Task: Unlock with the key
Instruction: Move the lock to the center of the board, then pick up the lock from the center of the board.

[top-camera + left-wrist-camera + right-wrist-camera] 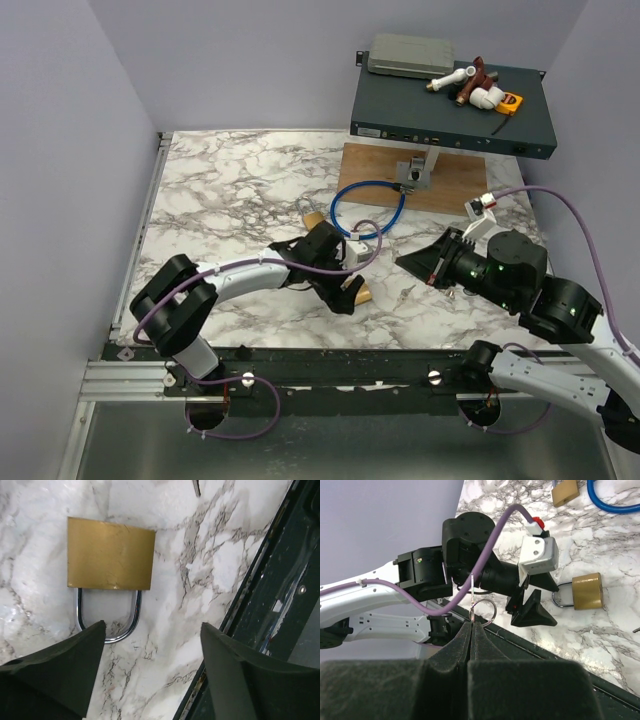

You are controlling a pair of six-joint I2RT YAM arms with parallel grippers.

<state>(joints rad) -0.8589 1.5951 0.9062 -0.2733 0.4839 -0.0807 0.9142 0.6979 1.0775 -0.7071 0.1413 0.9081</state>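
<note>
The key [471, 591] stands up from the tip of the right claw [472, 626], whose fingers are clamped together on it (its ring [484, 611] hangs alongside). The left claw [152, 630] hangs spread apart above a brass padlock [111, 555], which lies flat on the marbled desk [200, 580]. Lilac walls [60, 150] surround the desk. A blue cable loop [366, 184] and a second padlock [565, 492] lie beyond.

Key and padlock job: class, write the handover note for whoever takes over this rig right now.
Left gripper: jaws open, hovering over the shackle end of a brass padlock that lies flat on the marble table; not gripping it.
Right gripper: jaws shut on the key, its ring showing just above the jaws.
Done: key is in hand.
Left: steady the padlock, insert the key, turn it.
Second padlock lies farther back, untouched.
</note>
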